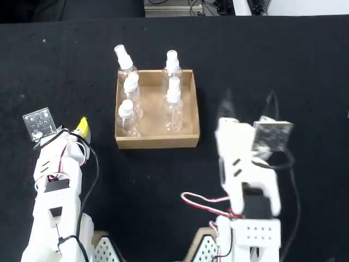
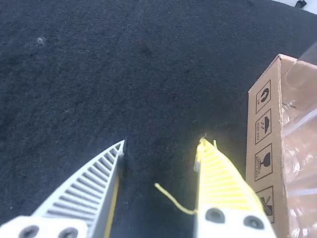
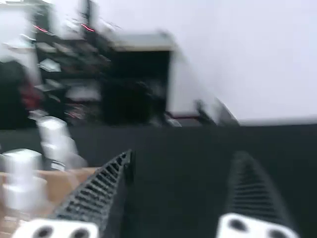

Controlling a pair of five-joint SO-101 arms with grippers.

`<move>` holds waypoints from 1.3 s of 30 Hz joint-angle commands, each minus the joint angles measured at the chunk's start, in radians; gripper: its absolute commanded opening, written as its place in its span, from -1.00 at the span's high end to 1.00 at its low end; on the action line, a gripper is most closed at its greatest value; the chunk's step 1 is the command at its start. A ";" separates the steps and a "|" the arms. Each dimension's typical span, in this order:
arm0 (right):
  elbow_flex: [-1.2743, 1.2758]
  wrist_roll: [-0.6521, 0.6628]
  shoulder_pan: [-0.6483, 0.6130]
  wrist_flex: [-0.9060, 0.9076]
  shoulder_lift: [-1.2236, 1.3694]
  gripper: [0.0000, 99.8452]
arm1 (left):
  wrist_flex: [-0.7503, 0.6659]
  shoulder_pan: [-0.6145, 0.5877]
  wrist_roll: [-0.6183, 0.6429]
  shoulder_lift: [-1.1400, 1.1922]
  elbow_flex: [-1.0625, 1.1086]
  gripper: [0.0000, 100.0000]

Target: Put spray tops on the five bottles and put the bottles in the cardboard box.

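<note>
The cardboard box (image 1: pixel 157 141) sits mid-table and holds several clear bottles, each with a white spray top, such as one at the back left (image 1: pixel 123 57) and one at the front left (image 1: pixel 127 111). My left gripper (image 1: pixel 82 127) rests left of the box, open and empty; in its wrist view the left gripper (image 2: pixel 163 146) hovers over black cloth beside the box wall (image 2: pixel 265 148). My right gripper (image 1: pixel 248 105) is raised to the right of the box, open and empty. The right gripper (image 3: pixel 185 157) faces past the box (image 3: pixel 64 179) and a bottle (image 3: pixel 55 141).
Black cloth (image 1: pixel 272 54) covers the whole table. A red and white cable (image 1: pixel 202 199) loops at the right arm's base. Shelves and a white wall stand beyond the table's far edge in the right wrist view.
</note>
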 commanded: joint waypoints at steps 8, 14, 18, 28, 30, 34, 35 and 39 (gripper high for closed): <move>0.278 0.137 0.239 0.290 -0.371 0.98 | -0.017 0.007 -0.005 -0.032 0.015 0.95; 0.274 0.149 0.253 0.489 -0.363 0.98 | 0.135 0.013 -0.005 -0.293 0.053 0.94; 0.274 0.149 0.250 0.574 -0.363 0.98 | 0.359 0.059 -0.005 -0.566 0.062 0.94; 0.272 0.144 0.255 0.913 -0.366 0.98 | 0.787 0.124 -0.118 -0.918 0.119 0.94; 0.272 0.141 0.255 0.924 -0.367 0.98 | 0.844 0.122 -0.126 -0.914 0.108 0.94; 0.272 0.141 0.255 0.924 -0.367 0.98 | 1.037 0.124 -0.152 -0.914 0.114 0.94; 0.272 0.141 0.255 0.924 -0.367 0.98 | 1.085 0.122 -0.161 -0.914 0.128 0.94; 0.272 0.141 0.255 0.924 -0.367 0.98 | 1.191 0.120 -0.230 -0.913 0.176 0.94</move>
